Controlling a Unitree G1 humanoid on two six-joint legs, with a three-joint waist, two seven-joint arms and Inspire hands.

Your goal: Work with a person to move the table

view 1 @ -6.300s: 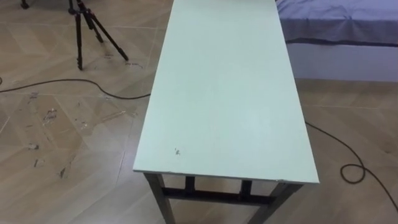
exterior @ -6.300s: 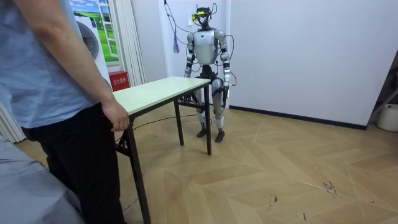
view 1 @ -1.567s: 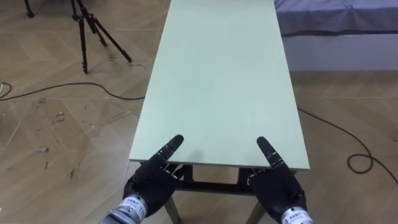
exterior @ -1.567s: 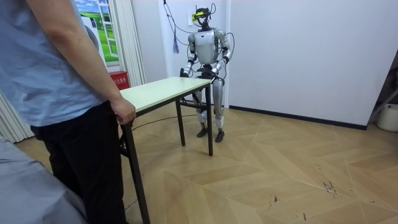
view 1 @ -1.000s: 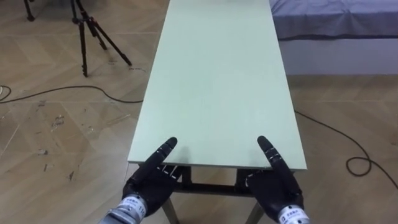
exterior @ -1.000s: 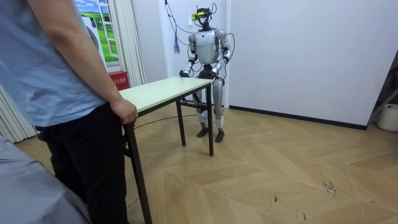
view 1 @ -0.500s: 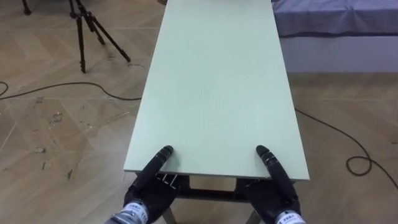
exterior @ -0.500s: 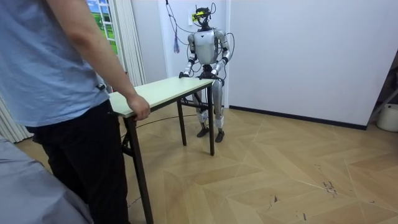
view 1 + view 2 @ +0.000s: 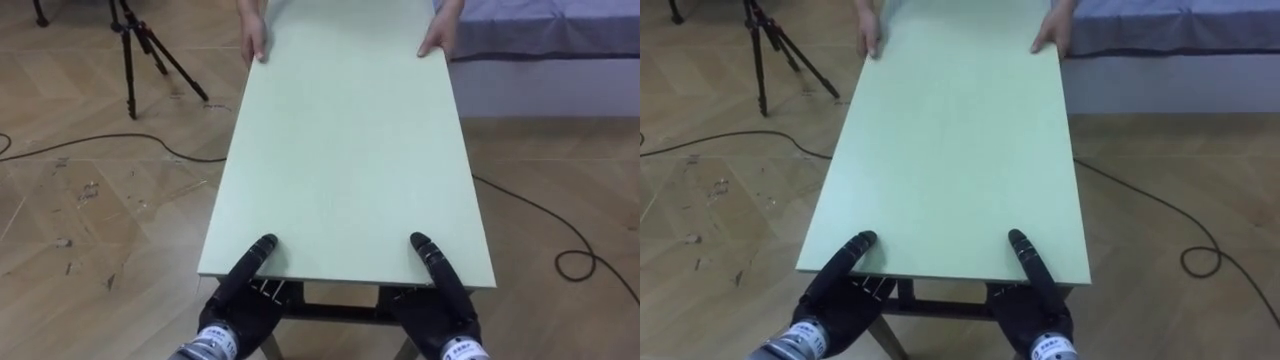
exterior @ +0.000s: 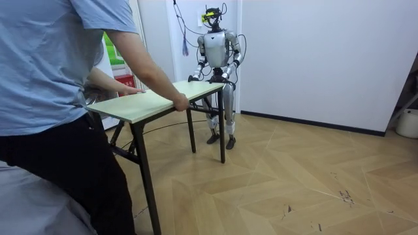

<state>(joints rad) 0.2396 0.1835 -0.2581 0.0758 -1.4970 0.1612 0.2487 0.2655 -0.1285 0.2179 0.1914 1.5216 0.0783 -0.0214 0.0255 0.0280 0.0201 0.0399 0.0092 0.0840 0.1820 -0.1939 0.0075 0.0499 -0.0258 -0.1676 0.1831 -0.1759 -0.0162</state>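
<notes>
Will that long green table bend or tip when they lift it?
Probably stays stiff: the table looks flat on dark legs. Being long, it may tilt unless the person's hands, left hand and right hand rise together.

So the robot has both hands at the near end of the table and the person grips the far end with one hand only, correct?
Not quite. The person holds the far end of the table with both hands, a hand at one corner and another hand at the other, as the left eye view shows. The robot's left hand and right hand are at the near end, as stated.
</notes>
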